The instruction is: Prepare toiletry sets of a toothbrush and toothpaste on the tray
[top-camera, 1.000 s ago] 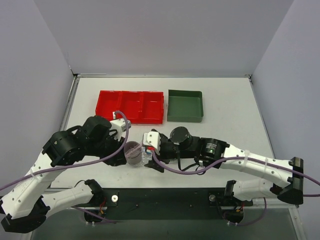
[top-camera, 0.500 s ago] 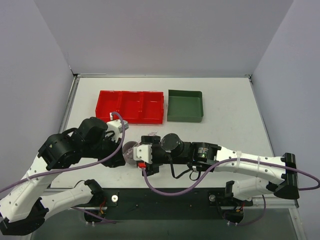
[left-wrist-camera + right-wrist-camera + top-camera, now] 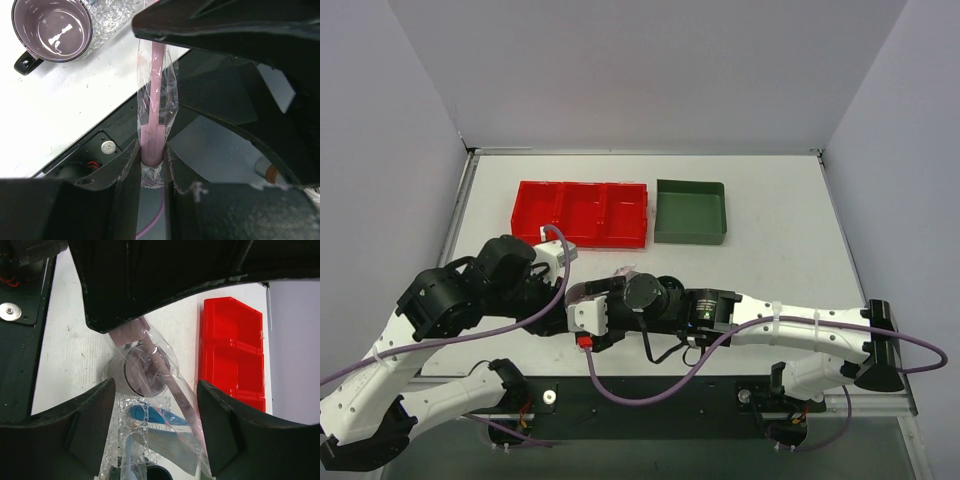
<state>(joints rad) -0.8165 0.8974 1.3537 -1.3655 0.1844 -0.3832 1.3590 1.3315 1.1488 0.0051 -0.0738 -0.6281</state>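
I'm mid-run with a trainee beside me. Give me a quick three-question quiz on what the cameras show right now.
1. True or false: the left hand is shut on the pink wrapped stick.
2. How many compartments does the red bin have? A: two. B: three. C: four.
3. Fill in: the square bin to the right of the red bin in the top view is dark ____.
Key: 1 true; 2 B; 3 green.
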